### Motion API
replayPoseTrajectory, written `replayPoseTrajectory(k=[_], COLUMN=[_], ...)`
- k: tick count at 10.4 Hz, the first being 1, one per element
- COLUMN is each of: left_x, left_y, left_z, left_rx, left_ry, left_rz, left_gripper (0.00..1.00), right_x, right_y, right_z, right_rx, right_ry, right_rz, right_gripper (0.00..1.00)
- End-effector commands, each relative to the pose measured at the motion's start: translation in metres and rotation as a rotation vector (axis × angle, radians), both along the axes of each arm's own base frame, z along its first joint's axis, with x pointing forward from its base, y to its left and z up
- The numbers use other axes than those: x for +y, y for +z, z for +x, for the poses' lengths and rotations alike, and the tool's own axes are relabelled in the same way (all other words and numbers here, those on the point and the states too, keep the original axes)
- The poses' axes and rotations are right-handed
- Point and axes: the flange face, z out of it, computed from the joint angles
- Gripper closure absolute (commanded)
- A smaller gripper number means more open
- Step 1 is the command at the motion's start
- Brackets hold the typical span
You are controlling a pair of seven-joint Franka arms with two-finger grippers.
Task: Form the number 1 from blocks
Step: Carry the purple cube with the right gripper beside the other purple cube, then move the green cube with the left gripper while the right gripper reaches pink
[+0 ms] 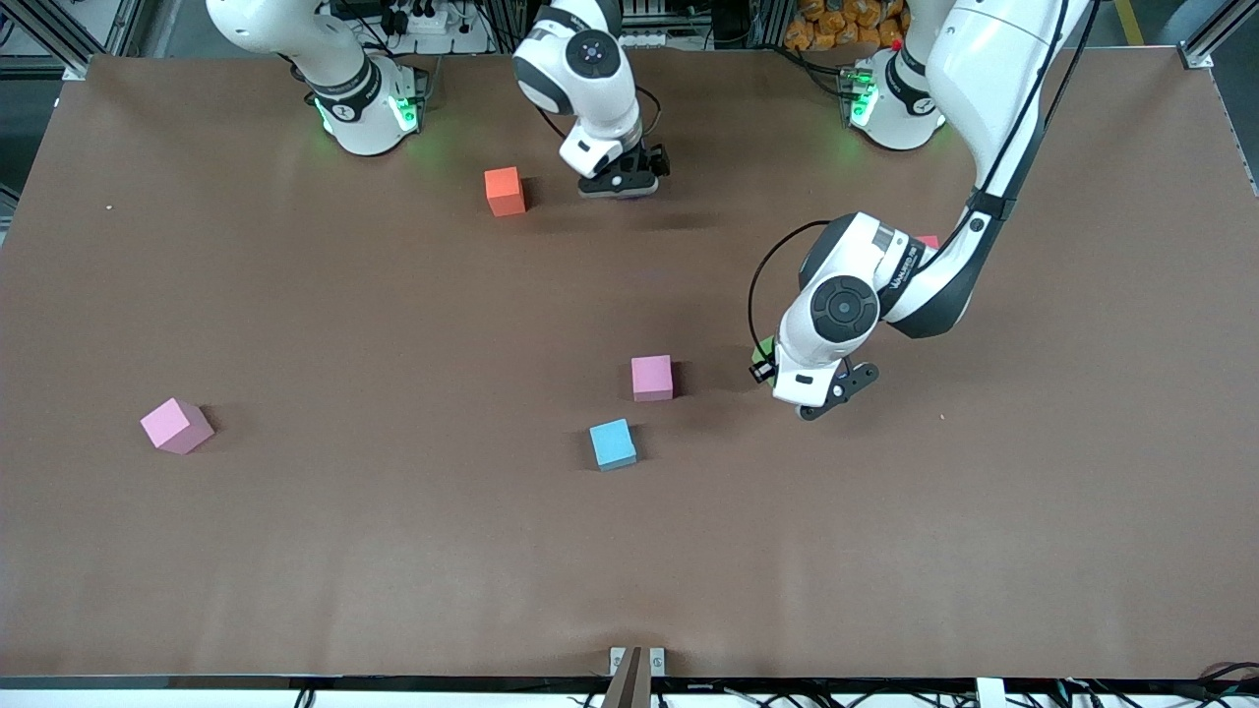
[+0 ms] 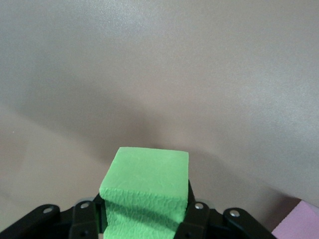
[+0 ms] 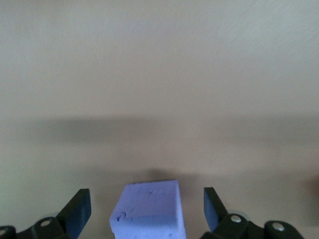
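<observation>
We are looking at a robotics lab: two white arms are bolted by their bases point(image 1: 369, 108) to a wide brown surface point(image 1: 295, 551) that carries nothing but small foam cubes, such as an orange block point(image 1: 505, 191) and a light-blue block point(image 1: 613, 443). Along the edge where the arms stand we see aluminium frame rails point(image 1: 69, 34), a power strip point(image 1: 418, 20) with plugs in it and loose black cables. Green status lights glow on both bases, and more cable bundles point(image 1: 1220, 683) run under the surface's edge nearest the front camera.
</observation>
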Motion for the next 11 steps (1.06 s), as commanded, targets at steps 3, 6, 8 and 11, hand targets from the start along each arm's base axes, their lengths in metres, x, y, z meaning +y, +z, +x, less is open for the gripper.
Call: replayPoseTrajectory(k=[3, 6, 8, 11], left_x=[-0.032, -0.096, -0.150, -0.206], left_y=[0.023, 0.040, 0.035, 0.011], left_z=[-0.025, -0.074, -0.124, -0.193], left_rx=[0.015, 0.035, 0.047, 0.079], left_ry=[-0.069, -0.128, -0.169, -0.267], left_rz=[0.009, -0.009, 0.002, 0.018], left_gripper=[1.00, 1.00, 1.00, 1.00], right_x=[-0.091, -0.178, -0.233, -0.305], right_y=[0.079, 0.094, 0.107, 0.117], right_z=[0.091, 0.185, 0.233, 0.298], right_rx=[-0.075, -0.092, -0.116, -0.155], right_ry=[-0.017, -0.031, -0.040, 0.007], right_rz=[-0.151, -0.125, -0.109, -0.093], right_gripper=[0.00, 0.00, 0.00, 0.00])
